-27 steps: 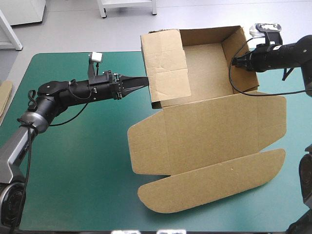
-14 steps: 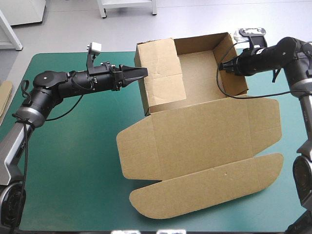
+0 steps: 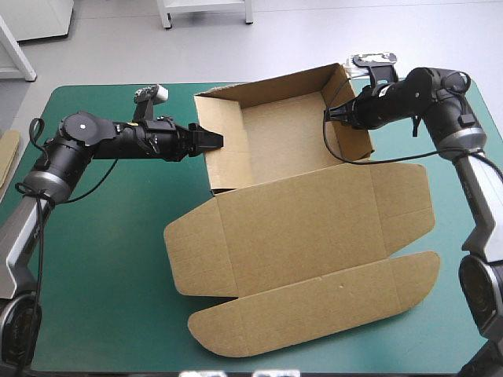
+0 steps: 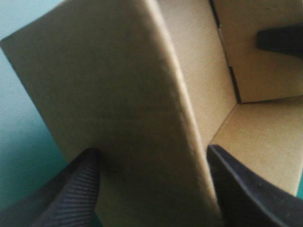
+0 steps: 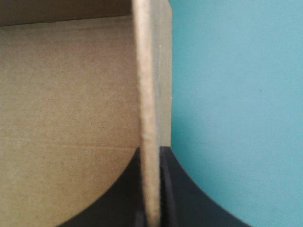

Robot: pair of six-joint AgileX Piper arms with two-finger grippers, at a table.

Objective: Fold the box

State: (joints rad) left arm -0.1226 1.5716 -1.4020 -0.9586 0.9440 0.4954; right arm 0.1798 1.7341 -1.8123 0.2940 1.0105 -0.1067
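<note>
High view first: since the earlier frames the box (image 3: 299, 228) has slid and swung toward the left arm's side of the teal-green counter (image 3: 110, 267). Its left wall, which showed a broad face before, now stands more upright. You have an open tray at the far side, with the lid lying flat on the near side and its rounded flap farthest from the tray.

The left tool (image 3: 211, 140) meets the box's left wall from outside. The right tool (image 3: 334, 114) is at the box's right wall.

Only the wrist views settle the grips. The left wrist view shows the left tool's black fingers (image 4: 75, 189) spread, one on each side of that wall, with the right tool a dark shape across the tray. The right wrist view shows the right tool pinching the right wall's edge — fingers (image 5: 123, 194) all but together.

Count: one box, two tools, and one strip of spare board (image 3: 8, 153) well left of the box, at the counter's edge.
</note>
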